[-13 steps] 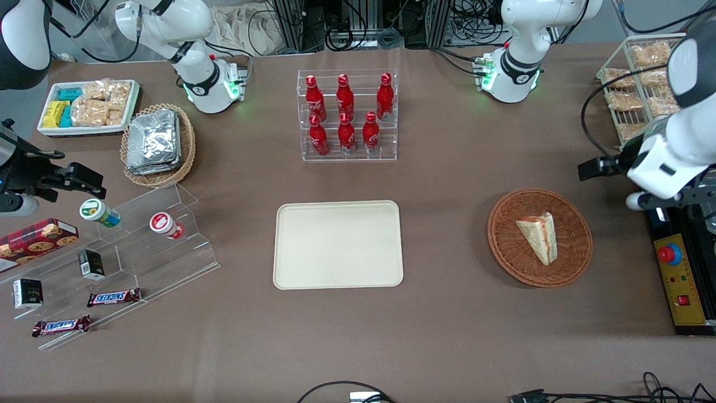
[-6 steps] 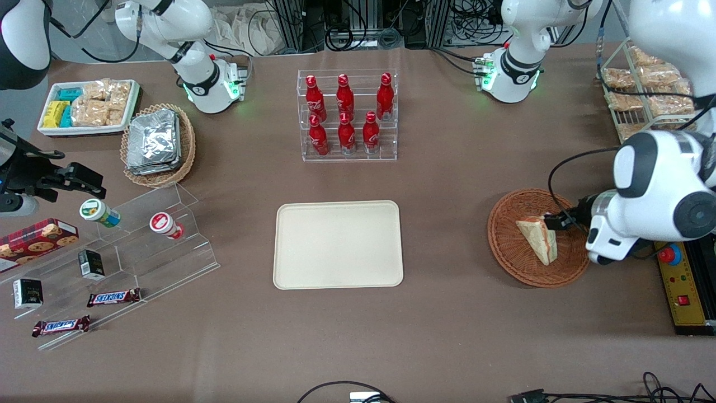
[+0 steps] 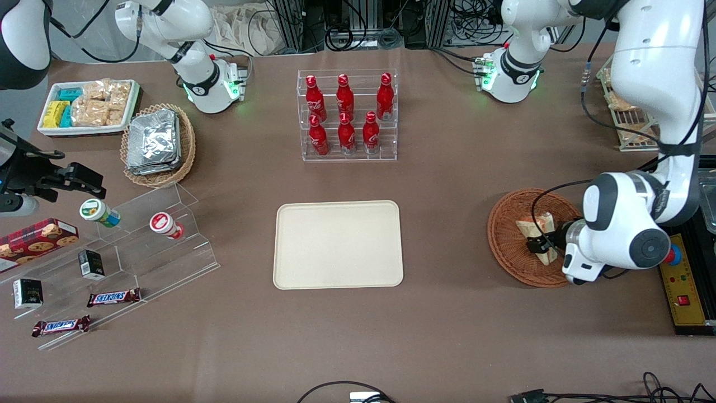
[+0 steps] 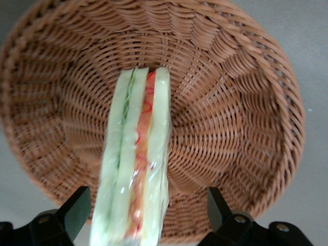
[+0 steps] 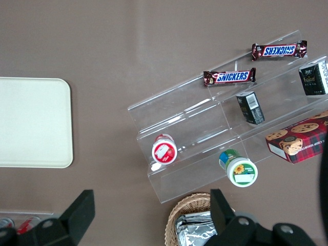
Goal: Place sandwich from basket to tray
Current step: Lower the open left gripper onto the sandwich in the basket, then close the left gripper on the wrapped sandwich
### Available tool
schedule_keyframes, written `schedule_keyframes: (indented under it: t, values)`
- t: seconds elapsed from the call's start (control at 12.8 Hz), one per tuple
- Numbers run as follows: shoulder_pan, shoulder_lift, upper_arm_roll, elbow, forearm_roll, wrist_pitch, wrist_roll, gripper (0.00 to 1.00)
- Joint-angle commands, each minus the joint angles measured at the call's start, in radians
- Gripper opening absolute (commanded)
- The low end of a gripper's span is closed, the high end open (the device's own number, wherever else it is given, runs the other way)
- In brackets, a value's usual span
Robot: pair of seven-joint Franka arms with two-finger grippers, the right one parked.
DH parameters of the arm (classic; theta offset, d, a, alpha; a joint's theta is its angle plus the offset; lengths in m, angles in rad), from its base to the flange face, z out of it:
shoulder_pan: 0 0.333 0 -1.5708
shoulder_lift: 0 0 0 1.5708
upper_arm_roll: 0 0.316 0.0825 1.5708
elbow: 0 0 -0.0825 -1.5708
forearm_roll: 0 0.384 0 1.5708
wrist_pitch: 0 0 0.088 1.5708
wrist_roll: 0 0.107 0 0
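Observation:
The sandwich (image 3: 531,228), a wrapped white-bread wedge with red and green filling, lies in the reddish-brown wicker basket (image 3: 506,238) toward the working arm's end of the table. My gripper (image 3: 540,244) hangs low over the basket, open, its black fingers still above the sandwich's middle. The arm's white wrist hides part of the basket. In the left wrist view the sandwich (image 4: 136,164) stands on edge in the basket (image 4: 230,118), between my gripper's (image 4: 147,210) spread fingers (image 4: 77,210), with gaps on both sides. The cream tray (image 3: 338,244) sits mid-table, bare.
An acrylic rack of red bottles (image 3: 347,115) stands farther from the front camera than the tray. A wire rack of snack packs (image 3: 629,120) and a yellow control box (image 3: 682,285) sit at the working arm's end. Stepped acrylic shelves with snacks (image 3: 123,252) lie toward the parked arm's end.
My arm has swung in from the table's end over the basket. The gripper came down toward the sandwich and is now above its middle.

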Motion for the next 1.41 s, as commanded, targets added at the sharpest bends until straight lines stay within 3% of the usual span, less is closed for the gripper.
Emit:
schedule_keyframes:
  t: [0.0, 0.23, 0.31, 0.39, 0.47, 0.55, 0.94, 1.33]
  values:
    - [0.003, -0.005, -0.003, -0.064, -0.012, 0.068, -0.013, 1.00]
    - [0.004, 0.009, -0.003, -0.094, -0.011, 0.108, -0.013, 0.99]
    - [0.004, 0.009, -0.003, -0.098, -0.012, 0.111, -0.013, 0.76]
    - [0.004, 0.009, -0.003, -0.098, -0.016, 0.111, -0.014, 0.31]
    - [0.004, 0.008, -0.003, -0.098, -0.016, 0.111, -0.014, 0.09]
    - [0.006, -0.001, -0.003, -0.095, -0.017, 0.110, -0.014, 0.03]
    - [-0.011, -0.135, -0.029, -0.070, -0.012, 0.029, 0.032, 0.00]
    - [-0.013, -0.143, -0.181, 0.123, -0.012, -0.076, 0.156, 0.00]
